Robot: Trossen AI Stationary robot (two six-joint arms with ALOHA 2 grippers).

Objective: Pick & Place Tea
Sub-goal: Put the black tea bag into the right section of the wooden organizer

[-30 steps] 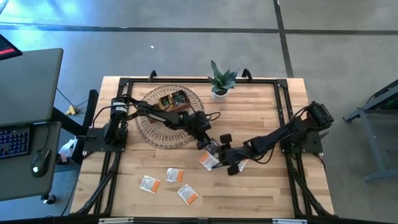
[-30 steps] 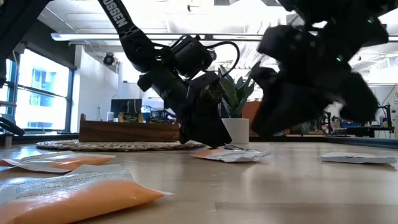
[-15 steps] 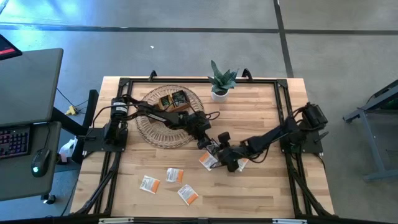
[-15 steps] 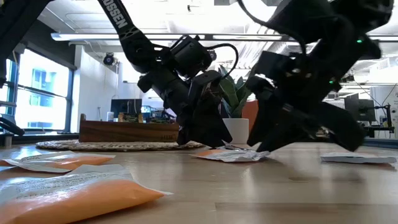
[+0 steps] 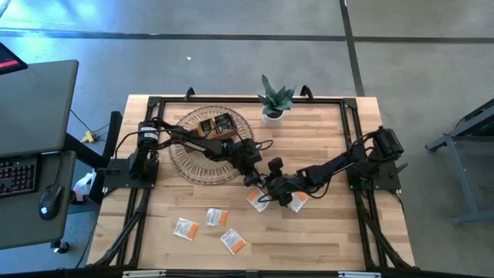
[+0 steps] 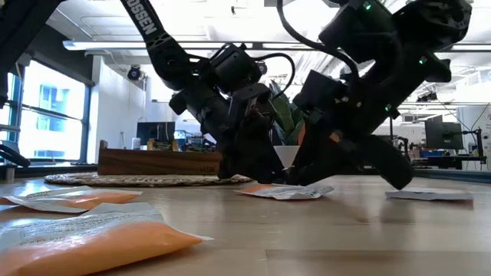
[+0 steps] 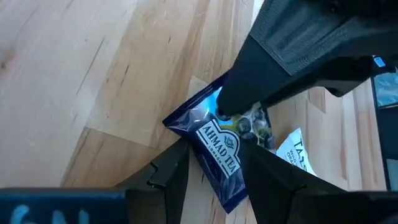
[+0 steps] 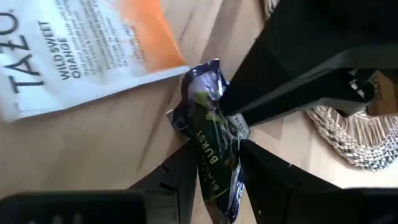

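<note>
While one dark tea sachet (image 7: 217, 152) is pinched by the left end effector (image 7: 214, 165), with the right end effector (image 8: 214, 158) still open around it, a handover is judged underway; one more grip is needed next.

Both arms reach low toward mid-table, just in front of the woven mat (image 5: 202, 158). The left gripper (image 5: 255, 182) and right gripper (image 5: 272, 188) are close together, fingers part open.

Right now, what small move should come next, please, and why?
Probably the right claw should ease closed before either arm pulls away. Only the left claw seems clamped on the dark blue foil tea sachet, so pulling now might leave the right claw empty.
</note>
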